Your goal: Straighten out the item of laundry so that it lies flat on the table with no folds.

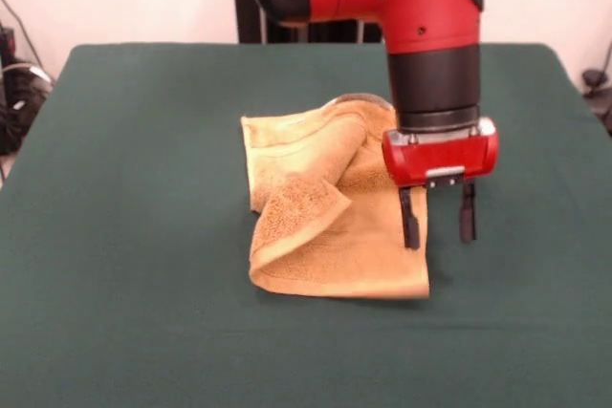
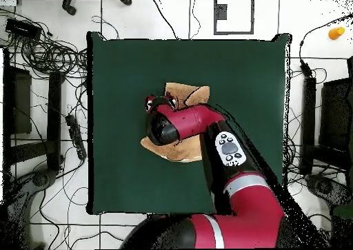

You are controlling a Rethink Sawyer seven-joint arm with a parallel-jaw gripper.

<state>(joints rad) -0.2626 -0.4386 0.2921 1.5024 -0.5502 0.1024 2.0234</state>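
From my remote station, the green table (image 1: 115,236) spreads wide on every side of the towel (image 1: 330,236), which sits near its middle, well clear of every edge, so there is room to spread the cloth whichever way I pull. The red and black arm (image 1: 430,35) comes down over the towel's side, hiding much of the cloth in the overhead view. The orange-tan towel is rumpled, not flat: one corner is folded back over its middle and a ridge bunches up toward its far end. The gripper (image 1: 438,222) hangs just beside the towel's edge, its two dark fingers (image 1: 409,220) parted and holding nothing, one over the cloth's margin, placed, I judge, to pinch that edge.
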